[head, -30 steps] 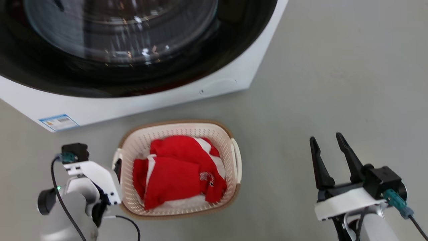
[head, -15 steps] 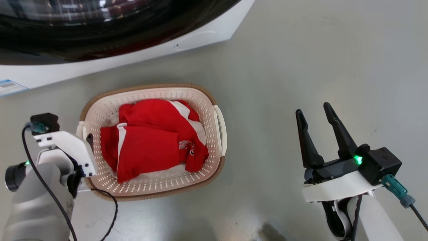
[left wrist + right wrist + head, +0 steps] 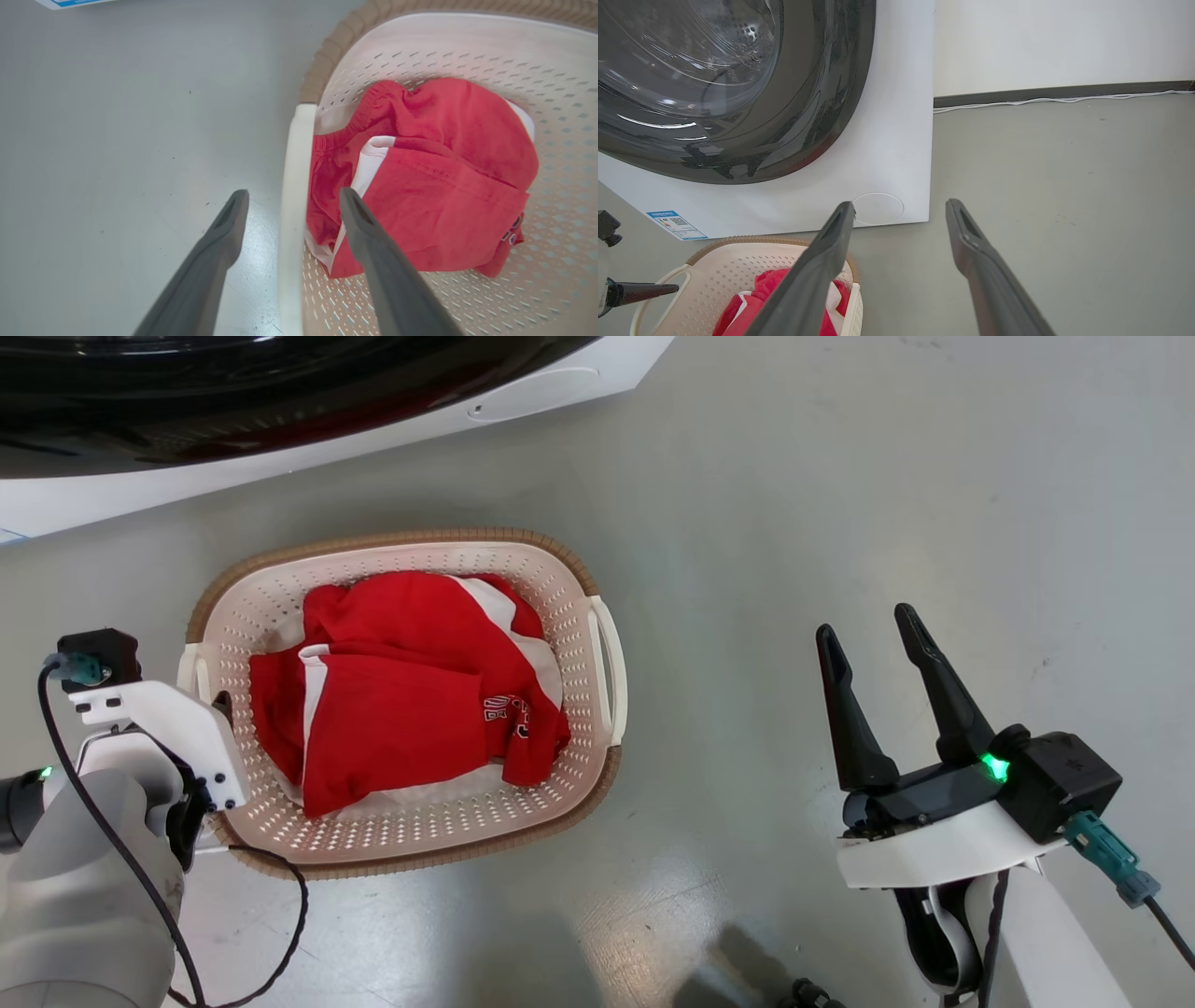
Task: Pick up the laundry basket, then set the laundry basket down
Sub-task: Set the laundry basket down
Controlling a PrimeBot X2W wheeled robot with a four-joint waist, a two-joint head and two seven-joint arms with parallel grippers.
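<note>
Head view puts the laundry basket (image 3: 420, 840) on the grey floor (image 3: 840, 476) just in front of the washing machine (image 3: 579, 378), upright and loaded with red and white clothes (image 3: 401, 709). Against the pictures of a second ago the basket sits larger and higher in this view, and the machine has slid toward the top edge. The whole picture shifted together, so the likely reading is that the robot has bent down over the basket, not that the basket moved. In the left wrist view the left gripper (image 3: 294, 192) straddles the basket's left handle (image 3: 299, 135) with its jaws released, one finger outside over the floor and the other inside above the clothes. Whether either finger touches the handle cannot be told. The right gripper (image 3: 866, 621) also stands spread wide, holding nothing, over bare floor well apart from the right handle (image 3: 611, 663). The lift has not begun: the left side looks ready to close, while the right arm apparently has to cross to its handle first.
</note>
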